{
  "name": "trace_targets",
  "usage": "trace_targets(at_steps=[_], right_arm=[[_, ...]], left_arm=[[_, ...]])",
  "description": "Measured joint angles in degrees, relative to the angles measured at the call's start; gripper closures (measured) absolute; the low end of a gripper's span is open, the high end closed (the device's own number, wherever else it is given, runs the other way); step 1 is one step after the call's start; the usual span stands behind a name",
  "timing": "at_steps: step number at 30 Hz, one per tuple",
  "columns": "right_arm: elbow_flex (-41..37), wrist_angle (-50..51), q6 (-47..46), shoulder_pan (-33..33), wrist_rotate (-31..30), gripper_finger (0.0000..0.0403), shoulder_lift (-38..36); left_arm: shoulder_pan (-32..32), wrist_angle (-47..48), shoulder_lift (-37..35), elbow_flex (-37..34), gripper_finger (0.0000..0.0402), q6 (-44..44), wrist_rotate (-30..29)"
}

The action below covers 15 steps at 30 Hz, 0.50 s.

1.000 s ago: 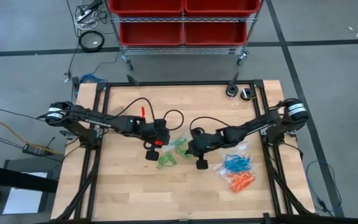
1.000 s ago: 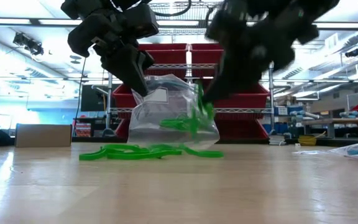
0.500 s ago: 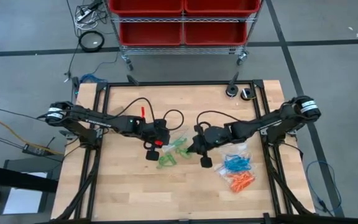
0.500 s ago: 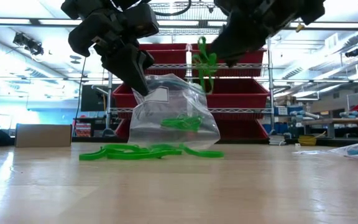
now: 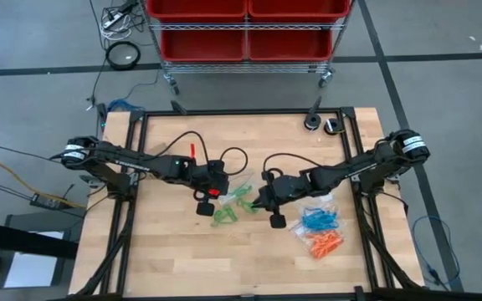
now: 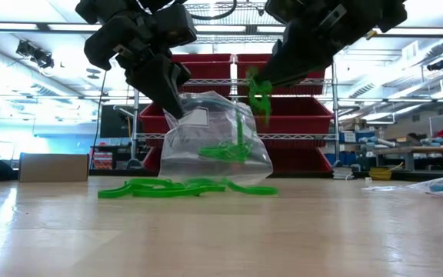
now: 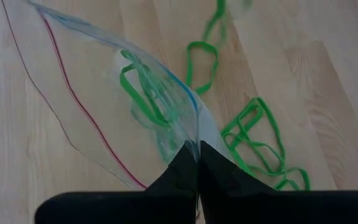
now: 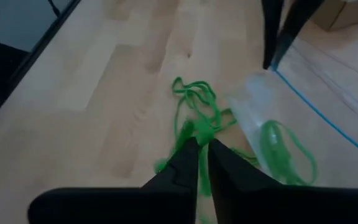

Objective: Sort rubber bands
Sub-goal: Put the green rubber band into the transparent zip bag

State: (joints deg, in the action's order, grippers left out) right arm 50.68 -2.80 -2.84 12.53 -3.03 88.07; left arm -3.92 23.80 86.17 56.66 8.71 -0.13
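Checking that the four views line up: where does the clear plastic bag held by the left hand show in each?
High view: clear plastic bag at table centre, between both arms.
Low view: centre, hanging from the left hand.
Left wrist view: bag pinched by the fingers.
Right wrist view: right edge.
Shared landmark: green rubber bands beside it.
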Motion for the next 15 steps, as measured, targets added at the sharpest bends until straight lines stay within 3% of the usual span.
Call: trace_targets(at_steps=[5, 15], right_arm=[[0.00, 0.82, 0.04, 0.41, 1.60, 0.0398, 0.00], [0.00, -0.93, 1.49, 1.94, -2.98, 0.0402, 0.01]], left_arm=[[0.00, 0.12, 0.00, 0.00, 0.0393, -0.02, 0.01], [0.00, 0.10, -0.02, 0.00, 0.0393, -0.04, 0.80]])
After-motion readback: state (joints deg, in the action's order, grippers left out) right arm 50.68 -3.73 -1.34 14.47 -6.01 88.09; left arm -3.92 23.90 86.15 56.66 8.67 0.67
